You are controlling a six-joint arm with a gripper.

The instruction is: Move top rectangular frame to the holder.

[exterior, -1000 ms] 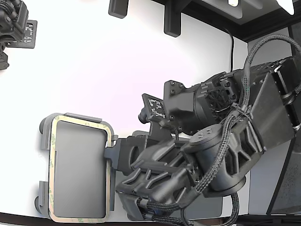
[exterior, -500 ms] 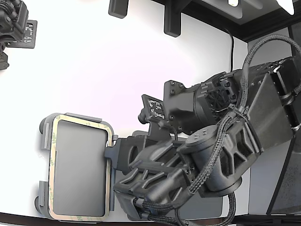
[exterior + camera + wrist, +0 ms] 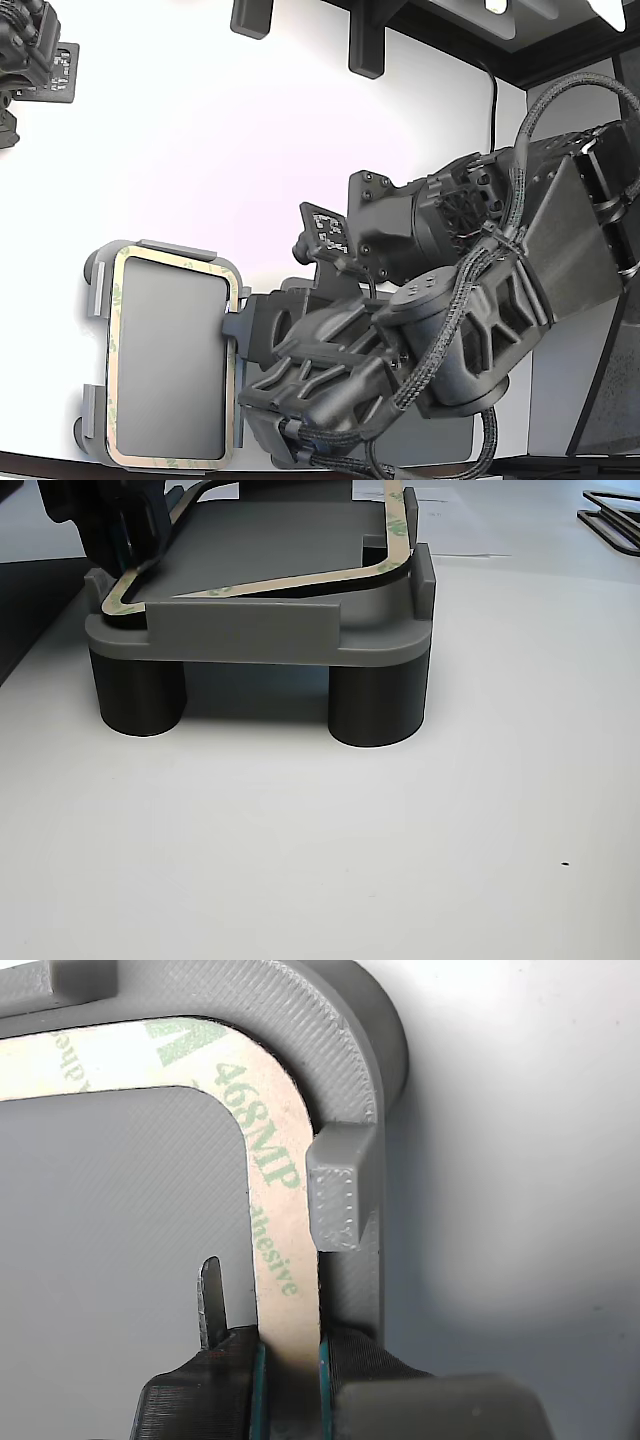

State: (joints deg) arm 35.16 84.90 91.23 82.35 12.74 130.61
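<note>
Top rectangular frame (image 3: 275, 1190) lies inside holder (image 3: 345, 1070), claw (image 3: 290, 1365) pinching frame edge.

around holder: the white tabletop (image 3: 220, 150) is wide open past the holder (image 3: 250, 630) in the exterior view.
holder edge: raised tabs (image 3: 340, 1195) box in the frame (image 3: 280, 1220), tight squeeze there.
gripper: the gripper (image 3: 290, 1370) is clamped on the frame strip right next to a tab.
under frame: probably a gap on one side in the other view, hard to say.
far corner: a black fixture (image 3: 30, 60) sits well apart.
</note>
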